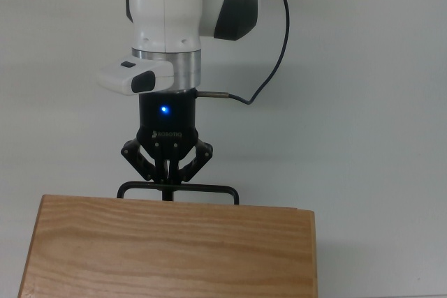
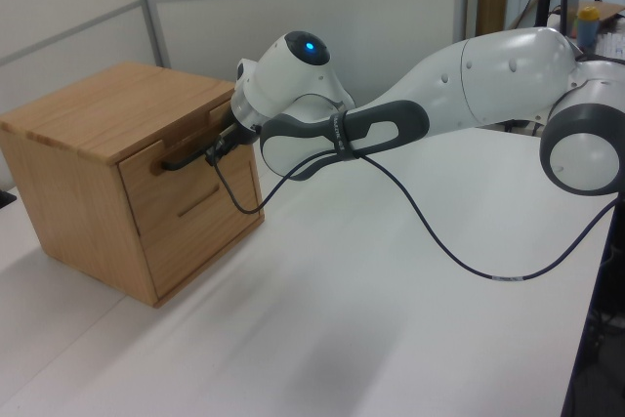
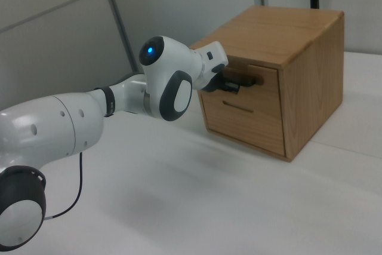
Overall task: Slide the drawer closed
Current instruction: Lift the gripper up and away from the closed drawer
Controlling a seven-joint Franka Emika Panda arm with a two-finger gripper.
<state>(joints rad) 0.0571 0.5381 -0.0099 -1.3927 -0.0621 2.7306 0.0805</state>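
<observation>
The drawer (image 2: 174,186) sits pushed in, its front panel level with the wooden cabinet (image 2: 98,109) face. In the right view the drawer front (image 3: 262,91) also lies flush. From the top view only its black bar handle (image 1: 209,189) sticks out past the cabinet top (image 1: 167,249). My gripper (image 1: 167,188) is shut, and its joined tips rest against the middle of the handle from the table side. The gripper (image 2: 211,150) meets the handle (image 2: 179,161) in the left view. The same contact shows in the right view, gripper (image 3: 229,84) against handle (image 3: 246,80).
The cabinet stands on a white table (image 1: 377,102). A black cable (image 1: 276,47) runs from the wrist across the table. In the left view the arm (image 2: 488,75) stretches in from the left view's right. Walls stand behind the cabinet.
</observation>
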